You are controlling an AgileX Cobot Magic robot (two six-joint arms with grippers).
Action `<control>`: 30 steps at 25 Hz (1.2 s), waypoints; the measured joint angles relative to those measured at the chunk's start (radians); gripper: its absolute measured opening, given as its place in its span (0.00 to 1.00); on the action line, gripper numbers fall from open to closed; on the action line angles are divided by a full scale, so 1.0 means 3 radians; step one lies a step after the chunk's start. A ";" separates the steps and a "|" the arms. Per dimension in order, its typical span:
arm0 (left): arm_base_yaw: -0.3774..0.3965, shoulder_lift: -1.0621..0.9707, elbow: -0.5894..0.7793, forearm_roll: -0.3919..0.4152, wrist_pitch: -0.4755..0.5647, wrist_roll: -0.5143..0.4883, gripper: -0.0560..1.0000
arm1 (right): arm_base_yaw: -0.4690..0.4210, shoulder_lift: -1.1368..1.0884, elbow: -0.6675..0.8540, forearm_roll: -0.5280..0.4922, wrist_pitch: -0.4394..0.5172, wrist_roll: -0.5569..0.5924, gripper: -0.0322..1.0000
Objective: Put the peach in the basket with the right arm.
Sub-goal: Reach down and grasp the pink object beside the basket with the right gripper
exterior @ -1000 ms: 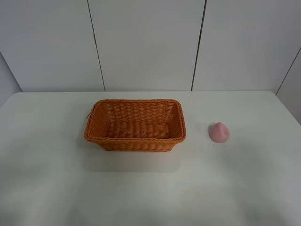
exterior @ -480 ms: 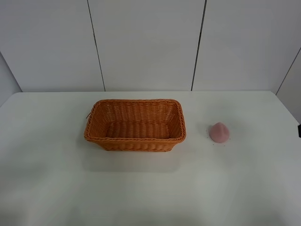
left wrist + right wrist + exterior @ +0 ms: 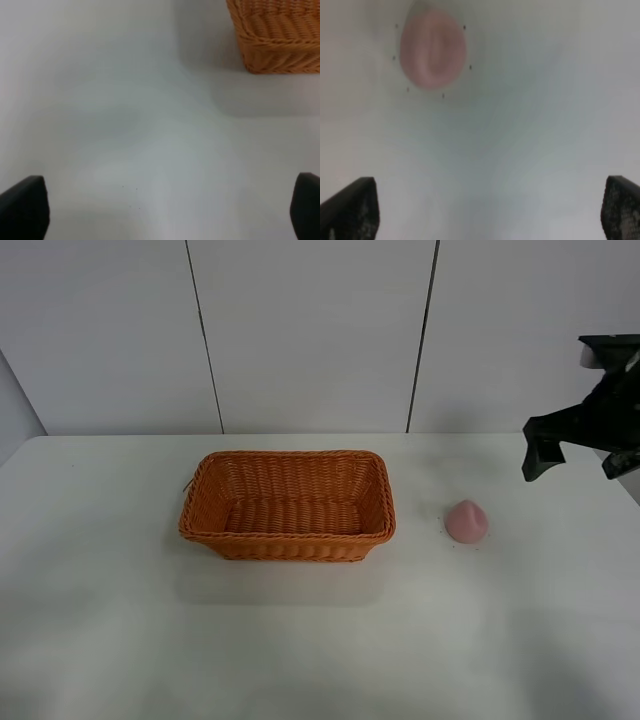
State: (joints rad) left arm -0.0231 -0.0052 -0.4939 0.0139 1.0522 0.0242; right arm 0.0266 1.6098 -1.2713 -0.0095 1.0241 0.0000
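The pale-pink peach (image 3: 466, 521) lies on the white table to the right of the orange-brown wicker basket (image 3: 288, 504), a short gap between them. The black right arm reaches in from the right edge, and its gripper (image 3: 578, 462) hangs open above and to the right of the peach, clear of it. In the right wrist view the blurred peach (image 3: 433, 50) lies ahead of the wide-apart fingertips (image 3: 350, 207). The left gripper (image 3: 165, 210) is open over bare table, with a corner of the basket (image 3: 280, 35) ahead of it.
The white table (image 3: 300, 640) extends around the basket on all sides. A panelled white wall (image 3: 310, 330) stands behind the table's far edge. The basket holds nothing that I can see.
The right arm has swung into the exterior view from the right edge, its gripper now above and right of the peach. Basket and peach have not moved.
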 joint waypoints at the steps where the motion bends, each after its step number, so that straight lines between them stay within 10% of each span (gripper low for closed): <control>1: 0.0000 0.0000 0.0000 0.0000 0.0000 0.0000 0.99 | 0.0000 0.0182 -0.0115 0.0000 0.0000 0.0000 0.69; 10: 0.0000 0.0000 0.0000 0.0000 0.0000 0.0000 0.99 | 0.0170 0.1173 -0.0996 -0.0008 0.0019 0.0000 0.69; 30: 0.0000 0.0000 0.0000 0.0000 0.0000 0.0000 0.99 | 0.0313 0.1769 -0.1017 0.0000 -0.0003 0.0030 0.69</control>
State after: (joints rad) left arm -0.0231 -0.0052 -0.4939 0.0139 1.0522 0.0242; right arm 0.1204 2.1405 -1.5763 -0.0095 1.0231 0.0090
